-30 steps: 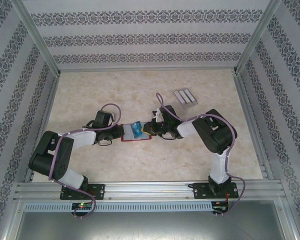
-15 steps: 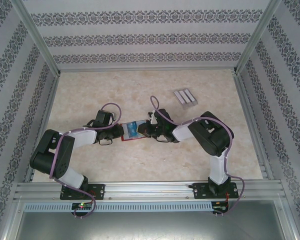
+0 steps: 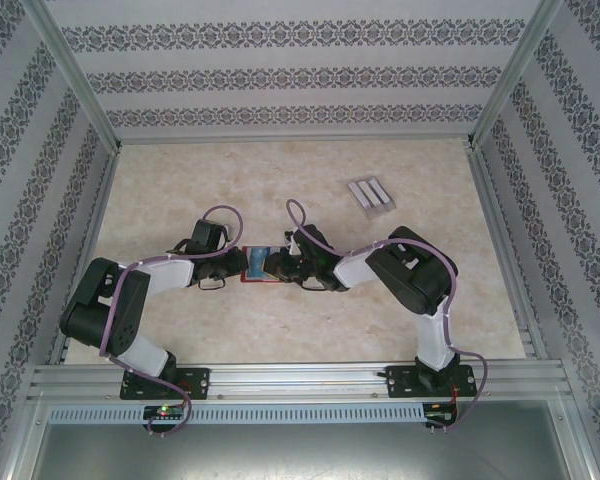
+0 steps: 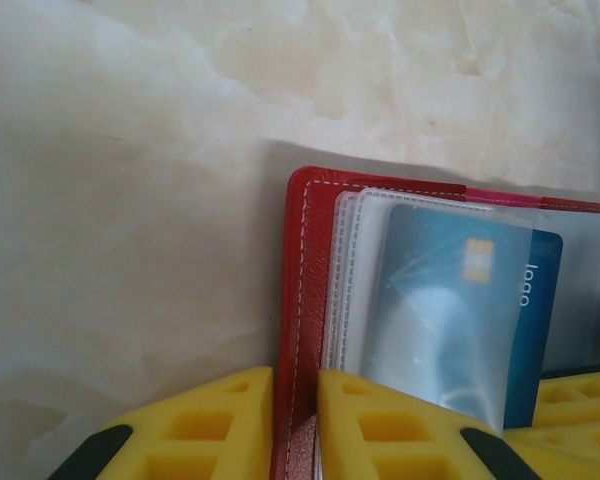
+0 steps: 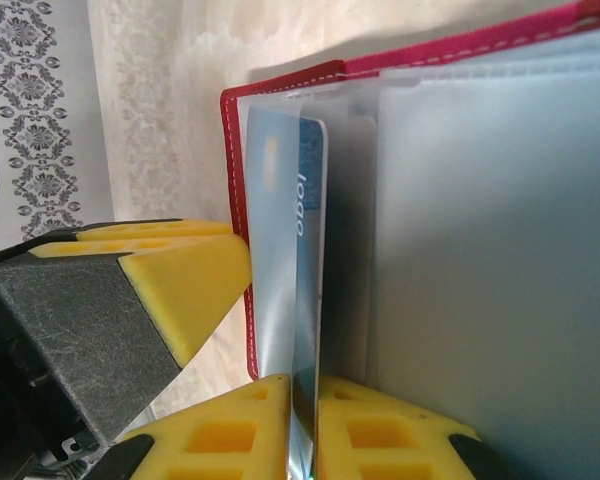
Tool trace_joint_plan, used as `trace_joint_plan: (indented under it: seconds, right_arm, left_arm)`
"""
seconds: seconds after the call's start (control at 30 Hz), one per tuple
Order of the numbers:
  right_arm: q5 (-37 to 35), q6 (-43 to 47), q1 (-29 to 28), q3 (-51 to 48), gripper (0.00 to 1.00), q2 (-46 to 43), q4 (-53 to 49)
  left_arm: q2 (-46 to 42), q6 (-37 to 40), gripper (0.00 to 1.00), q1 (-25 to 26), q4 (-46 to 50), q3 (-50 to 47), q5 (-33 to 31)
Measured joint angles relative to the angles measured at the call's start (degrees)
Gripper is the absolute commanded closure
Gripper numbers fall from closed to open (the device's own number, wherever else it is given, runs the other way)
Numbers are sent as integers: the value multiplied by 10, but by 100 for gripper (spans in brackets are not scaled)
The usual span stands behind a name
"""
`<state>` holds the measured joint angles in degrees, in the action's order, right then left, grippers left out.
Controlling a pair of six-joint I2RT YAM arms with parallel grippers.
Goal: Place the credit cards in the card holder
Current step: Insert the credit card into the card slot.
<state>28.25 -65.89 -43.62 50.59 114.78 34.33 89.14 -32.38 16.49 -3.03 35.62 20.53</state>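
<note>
Card holder point(image 4: 298, 300) (lying open) is pinched by left jaws.

- Back wall point(image 3: 300, 75), top of frame: white paper with horizontal grey damask bands.
- Side walls point(image 3: 20, 150), left and right edges: same paper.
- Aluminium posts point(image 3: 75, 75) slant in from both upper corners.
- Table top point(image 3: 180, 180), centre: beige marbled surface, evenly lit, soft shadows.
- Aluminium rail point(image 3: 300, 378) crosses the lower frame, with a grey sheet point(image 3: 300, 450) below it.
</note>
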Motion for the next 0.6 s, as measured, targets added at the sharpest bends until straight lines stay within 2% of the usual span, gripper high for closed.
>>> trace_joint_plan:
  seconds: [0.07, 0.3, 0.6]
  right_arm:
    - [4, 3, 0, 5, 75, 0, -8]
    - [5, 49, 14, 10, 69, -29, -77]
    - [5, 104, 42, 35, 77, -42, -169]
  left_arm:
    - [-1, -1, 79, 0, 0, 0, 0]
    - [-10, -2, 82, 1, 17, 0, -13]
    - [-8, -4, 89, 0, 22, 0, -17]
